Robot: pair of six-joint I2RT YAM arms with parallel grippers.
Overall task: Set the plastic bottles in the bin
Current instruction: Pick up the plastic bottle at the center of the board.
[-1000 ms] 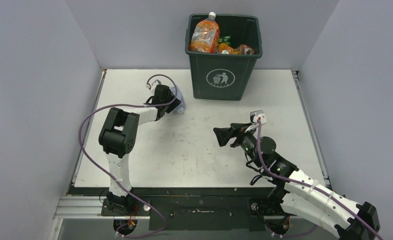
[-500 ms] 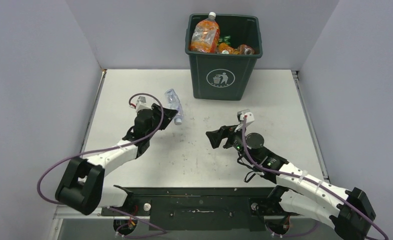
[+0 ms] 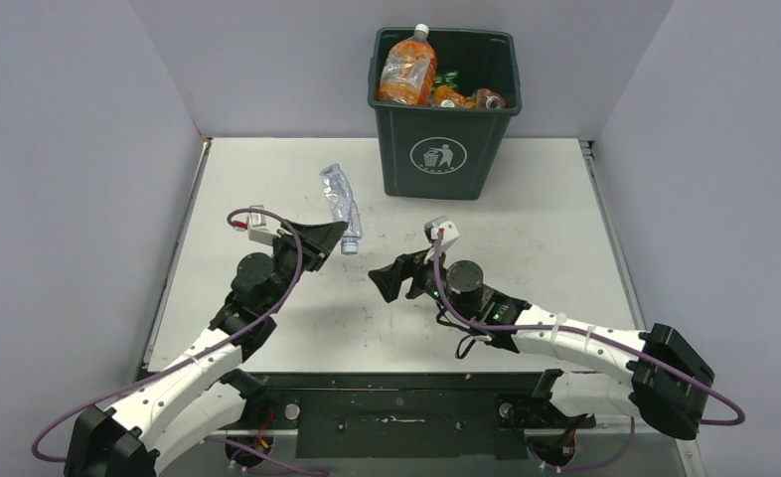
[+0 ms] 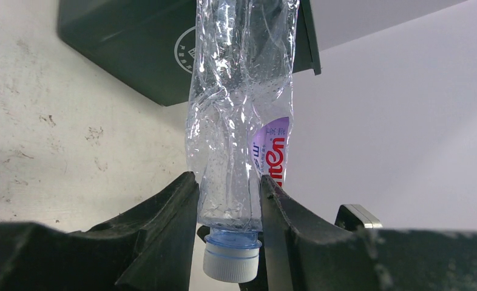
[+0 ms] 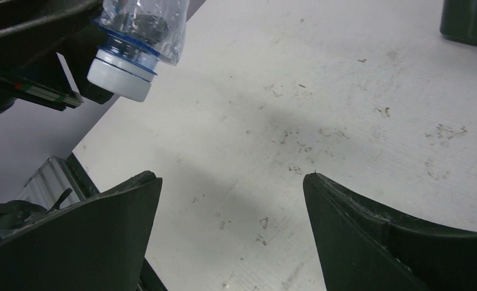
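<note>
- The left gripper is clamping the clear crushed bottle at its neck, just above the white cap; its fingers are pressing on opposite sides of the neck.
- The bottle is hanging clear of the table; its long axis is running from the cap at the fingers out toward the far edge, body leading and cap trailing.
- The bin is standing at the far edge, beyond and to the right of the bottle's leading end, near it but apart; other bottles are lying inside, an orange one rising above the rim.
- The right gripper is standing wide open and empty; it is pointing toward the cap from the right, near it and not touching.
- The left arm is carrying the load and the right is the arm placed to deliver; the bin is lying off the bottle's axis, and the coming move is probably a handover, the right gripper closing on the cap end and the left then letting go.
</note>
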